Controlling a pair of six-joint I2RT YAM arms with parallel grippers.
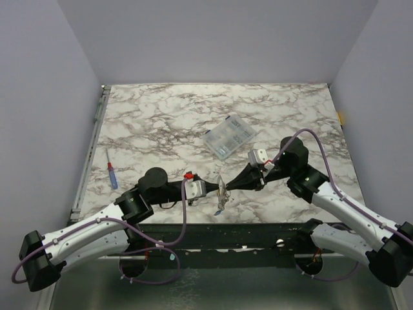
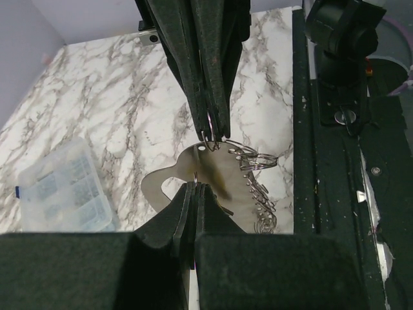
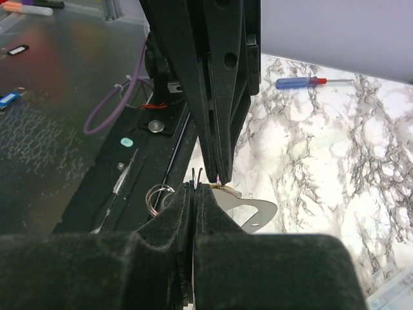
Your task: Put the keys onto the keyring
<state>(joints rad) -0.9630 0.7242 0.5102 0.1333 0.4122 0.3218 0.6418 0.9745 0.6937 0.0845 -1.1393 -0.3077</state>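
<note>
The keyring (image 2: 255,158) hangs in the air between the two arms, just above the near edge of the counter (image 1: 161,123). It is a cluster of thin wire loops and fine chain joined to a flat metal tag (image 2: 171,175). The left claw (image 2: 193,188) is closed in front of the tag's flat face. The right claw (image 2: 216,132) is pinched shut on one wire loop at the tag's hole.

The wire looks light, springy and slick, so it is likely to twist or slip out of a loose pinch. The stiff tag gives the surer hold, while the loop should be gripped close to its split.

In the top view a small blue speck below the cluster may be the blue key (image 1: 219,210). The yellow one cannot be made out. The screwdriver (image 1: 112,175) and the compartment box (image 1: 230,136) lie well apart.
</note>
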